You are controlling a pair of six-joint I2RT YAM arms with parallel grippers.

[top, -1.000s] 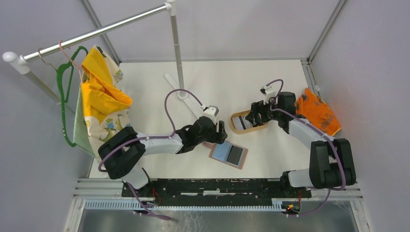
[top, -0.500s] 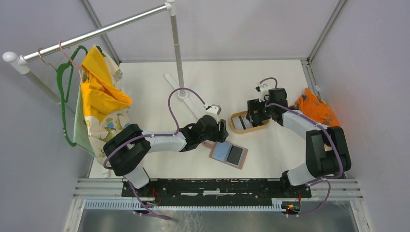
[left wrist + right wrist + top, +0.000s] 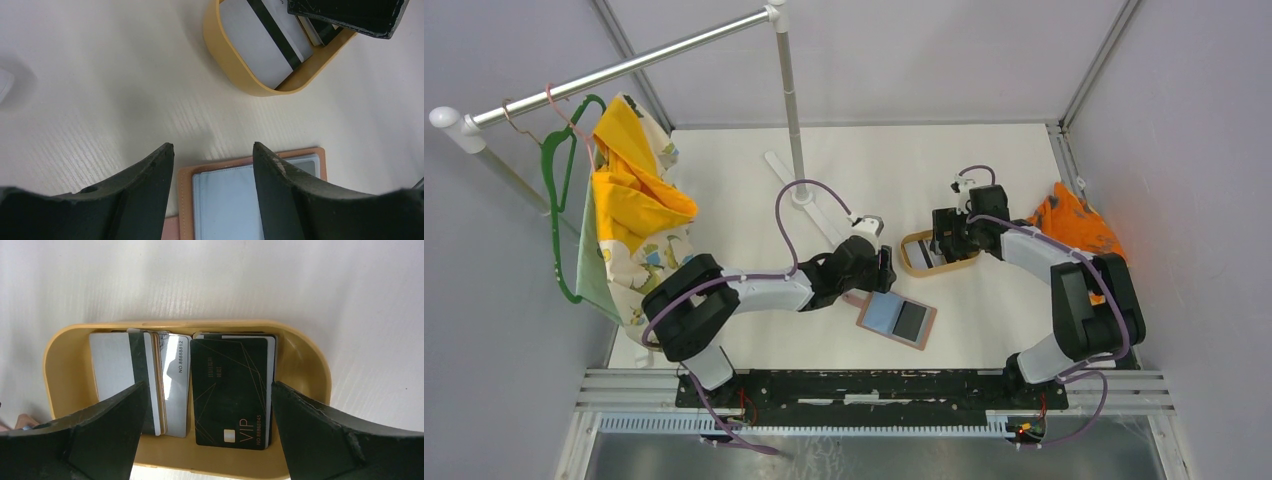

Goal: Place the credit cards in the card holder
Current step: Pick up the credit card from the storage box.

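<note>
Lying in the oval tray (image 3: pixel 185 325) are glossy credit cards (image 3: pixel 230 390) — flat (one black).

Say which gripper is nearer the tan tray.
Right. The right gripper hangs open over the tray and its cards; the left gripper is open over the wallet's edge, beside the tray.

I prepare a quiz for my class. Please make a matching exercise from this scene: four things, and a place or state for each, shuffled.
1 black VIP card
2 card holder
3 right gripper
4 orange cloth

a lying open on the table
b open, over the tan tray
c at the table's right edge
d inside the tray

Pairs: 1-d, 2-a, 3-b, 4-c
</note>
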